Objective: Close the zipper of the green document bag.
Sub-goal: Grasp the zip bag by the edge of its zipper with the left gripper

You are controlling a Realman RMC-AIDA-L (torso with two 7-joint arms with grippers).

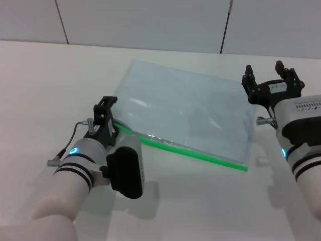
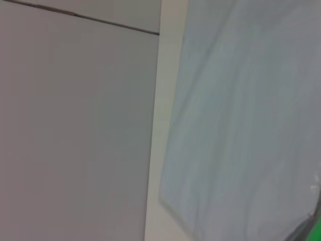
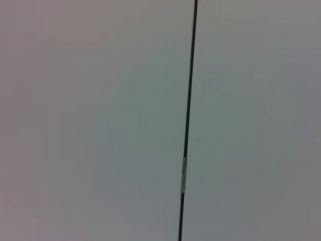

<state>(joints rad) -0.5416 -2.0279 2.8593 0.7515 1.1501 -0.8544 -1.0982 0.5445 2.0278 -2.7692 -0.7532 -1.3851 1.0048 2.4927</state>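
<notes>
The green document bag (image 1: 190, 110) lies flat on the white table, a pale blue-grey translucent pouch turned at an angle. Its zipper (image 1: 210, 158) is the bright green strip along the near long edge. My left gripper (image 1: 106, 111) is low at the left end of that strip, right at the bag's near left corner. In the left wrist view the bag (image 2: 241, 125) fills the right side, with a sliver of the zipper (image 2: 316, 232) at the corner. My right gripper (image 1: 271, 76) hovers open, just past the bag's far right corner, holding nothing.
The white table (image 1: 45, 85) runs back to a grey panelled wall (image 1: 150, 22) with dark seams. The right wrist view shows only that wall and a seam (image 3: 188, 100).
</notes>
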